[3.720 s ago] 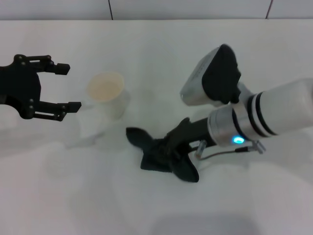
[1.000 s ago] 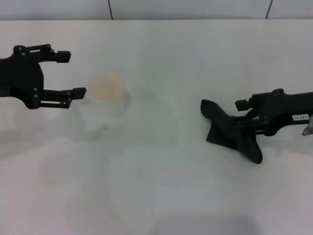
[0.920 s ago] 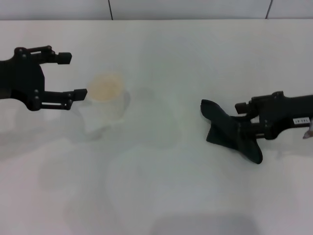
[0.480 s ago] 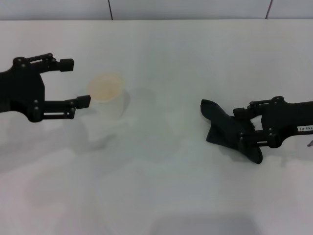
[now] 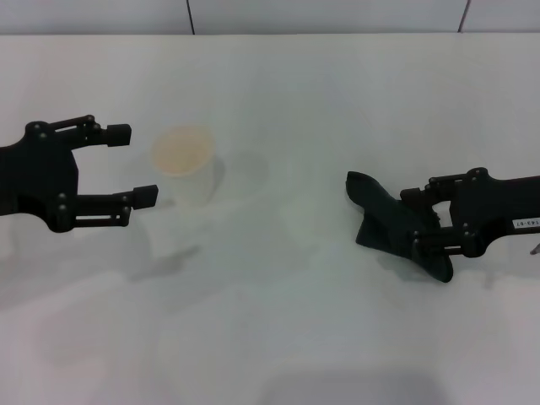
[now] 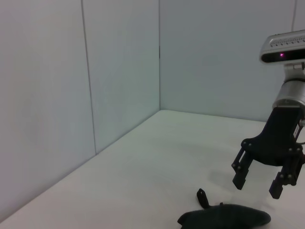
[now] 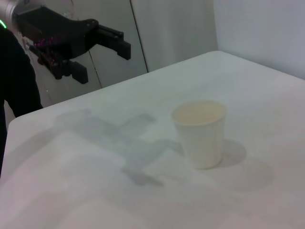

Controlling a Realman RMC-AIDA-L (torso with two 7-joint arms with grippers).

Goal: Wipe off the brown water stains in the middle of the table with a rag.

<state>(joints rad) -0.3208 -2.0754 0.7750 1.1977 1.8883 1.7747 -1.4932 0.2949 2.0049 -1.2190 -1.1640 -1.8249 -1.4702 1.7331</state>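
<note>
The black rag (image 5: 390, 224) lies crumpled on the white table (image 5: 278, 101), right of the middle; it also shows in the left wrist view (image 6: 224, 219). My right gripper (image 5: 414, 219) is open and hangs just over the rag's right part, not holding it; the left wrist view shows it (image 6: 257, 183) lifted clear of the cloth. My left gripper (image 5: 135, 164) is open and empty, hovering just left of the pale cup (image 5: 183, 164). No orange-brown stain shows on the table in any view.
The cup (image 7: 200, 133) stands upright, left of the middle, with a tan inside. In the right wrist view my left gripper (image 7: 102, 62) hangs beyond it. Grey walls rise behind the table's far edge (image 5: 270, 34).
My right gripper dragged the rag from the middle to the right, then opened and let it go. My left gripper drifted slightly down and right, closer to the cup.
</note>
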